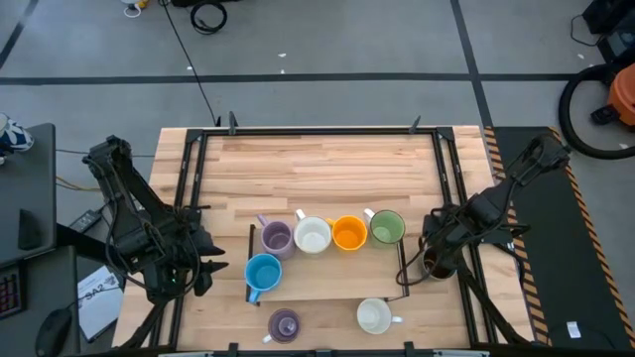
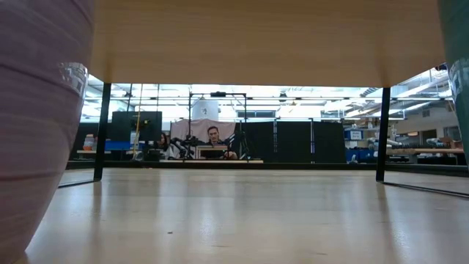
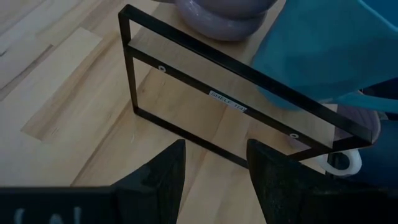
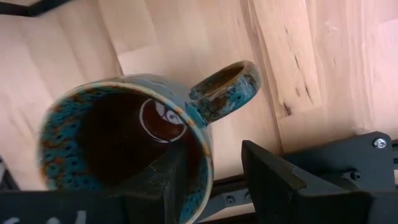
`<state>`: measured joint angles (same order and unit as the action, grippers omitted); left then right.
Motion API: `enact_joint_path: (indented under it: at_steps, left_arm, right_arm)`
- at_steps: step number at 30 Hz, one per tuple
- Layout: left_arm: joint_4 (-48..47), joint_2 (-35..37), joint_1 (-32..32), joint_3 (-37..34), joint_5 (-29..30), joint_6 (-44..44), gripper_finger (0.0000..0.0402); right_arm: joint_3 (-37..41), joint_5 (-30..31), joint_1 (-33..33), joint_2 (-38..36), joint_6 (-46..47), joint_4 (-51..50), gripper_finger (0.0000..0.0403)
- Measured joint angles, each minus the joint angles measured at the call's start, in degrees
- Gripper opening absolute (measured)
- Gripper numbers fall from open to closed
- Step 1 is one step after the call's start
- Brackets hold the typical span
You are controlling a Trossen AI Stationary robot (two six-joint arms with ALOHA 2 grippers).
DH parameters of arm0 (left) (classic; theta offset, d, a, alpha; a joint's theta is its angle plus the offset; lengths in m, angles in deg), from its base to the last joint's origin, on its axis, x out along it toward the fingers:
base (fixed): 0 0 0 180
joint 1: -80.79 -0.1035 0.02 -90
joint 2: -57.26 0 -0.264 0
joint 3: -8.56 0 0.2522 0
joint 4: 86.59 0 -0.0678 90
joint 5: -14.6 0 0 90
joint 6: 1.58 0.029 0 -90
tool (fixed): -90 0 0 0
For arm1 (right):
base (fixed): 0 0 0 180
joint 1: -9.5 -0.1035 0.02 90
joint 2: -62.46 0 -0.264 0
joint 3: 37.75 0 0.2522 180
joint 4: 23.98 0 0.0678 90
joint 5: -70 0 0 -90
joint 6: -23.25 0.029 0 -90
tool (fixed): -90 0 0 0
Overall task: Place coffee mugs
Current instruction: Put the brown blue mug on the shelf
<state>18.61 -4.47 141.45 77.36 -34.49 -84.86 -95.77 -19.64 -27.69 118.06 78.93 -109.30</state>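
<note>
High view first: a wooden worktop [image 1: 327, 159] with a low black-framed shelf [image 1: 327, 270] near its front half, and mugs all over it. Along the back of the shelf stands a row of four: a lavender mug [image 1: 276, 238], a white mug [image 1: 313, 236], an orange mug [image 1: 348, 233] and a green mug [image 1: 387, 228], each just beside the next. A light blue mug [image 1: 263, 273] sits at the shelf's left front corner. In front of the shelf, on the bare worktop, a second lavender mug [image 1: 285, 323] and a second white mug [image 1: 374, 315] stand well apart.

Over on the right, the right gripper [image 1: 437, 260] is at the shelf's right end with the dark brown mug [image 1: 434, 262]. Right wrist view settles it: one finger [image 4: 168, 180] is down inside the mug, the other outside its wall, clamped on the rim beside the handle. The mug's outside is speckled teal and brown, its inside dark.

The left gripper [image 1: 203, 268] waits over the worktop's left side, beside the light blue mug. Left wrist view shows its fingers [image 3: 155, 177] parted, nothing between them, pointing at the shelf's black end frame.

Low view: a lavender mug wall fills the left edge, a green one the right, and a person [image 2: 213, 136] sits far back in the room.
</note>
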Motion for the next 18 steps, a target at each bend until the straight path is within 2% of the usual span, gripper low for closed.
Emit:
enact_joint_path:
  at_steps: [18]
  left_arm:
    - [0.0, 0.0, 0.0, 0.0, 0.0, 0.1, 0.0176]
  right_arm:
    - [0.7, -1.1, 0.0, 3.4, 0.9, 1.4, 0.0158]
